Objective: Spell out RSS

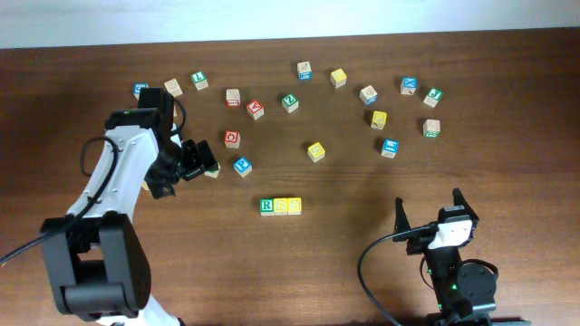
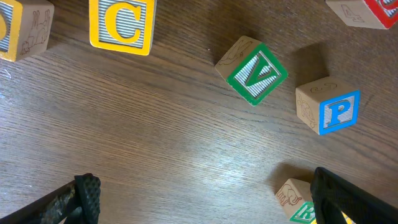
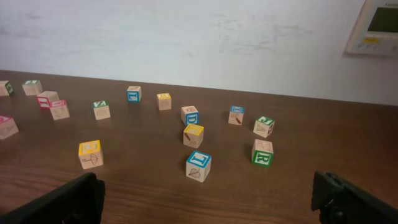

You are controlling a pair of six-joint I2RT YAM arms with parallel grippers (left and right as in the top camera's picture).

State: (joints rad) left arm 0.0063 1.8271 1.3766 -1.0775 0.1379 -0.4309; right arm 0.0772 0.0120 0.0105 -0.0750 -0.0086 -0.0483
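Your R cube [image 1: 266, 206] and two yellow cubes [image 1: 281, 206] [image 1: 294, 206] touching, lower middle; left gripper [image 2: 205, 186] and right gripper [image 3: 205, 190] spread wide.

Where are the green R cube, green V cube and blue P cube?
green R cube [image 1: 266, 206]: overhead view, top face.
green V cube [image 2: 257, 73]: left wrist view, lettered face.
blue P cube [image 2: 339, 112]: left wrist view, lettered face.

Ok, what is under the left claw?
Bare table shows between the open fingers of the left claw. One finger covers most of a green-faced cube, so its letter cannot be read.
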